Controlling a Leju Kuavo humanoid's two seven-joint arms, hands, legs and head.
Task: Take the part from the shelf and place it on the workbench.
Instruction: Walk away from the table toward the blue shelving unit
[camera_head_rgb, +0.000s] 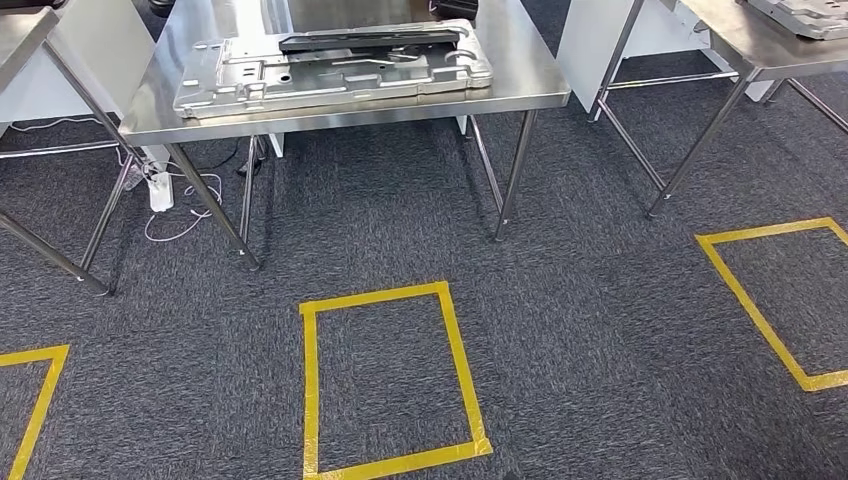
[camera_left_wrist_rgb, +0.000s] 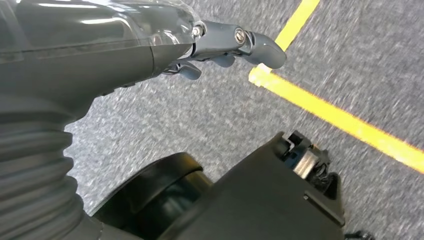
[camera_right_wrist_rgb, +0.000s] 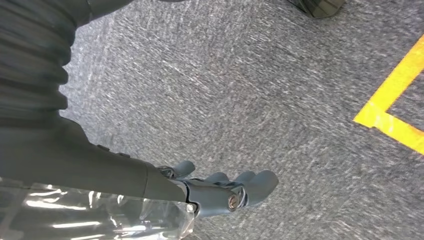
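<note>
Grey carpet with yellow tape boxes (camera_head_rgb: 390, 380) fronts the steel surface (camera_head_rgb: 520, 75) bearing the part (camera_head_rgb: 330, 65); left hand (camera_left_wrist_rgb: 225, 47) and right hand (camera_right_wrist_rgb: 220, 187) hang empty, fingers loosely apart, so fetching from the shelf likely comes next.

Three steel tables (camera_head_rgb: 540, 90) stood on the carpet. One pressed metal panel (camera_head_rgb: 330, 75) carried one black bar (camera_head_rgb: 370, 40). Three yellow tape rectangles (camera_head_rgb: 385, 380) marked the floor. One power strip (camera_head_rgb: 160, 190) lay there.
</note>
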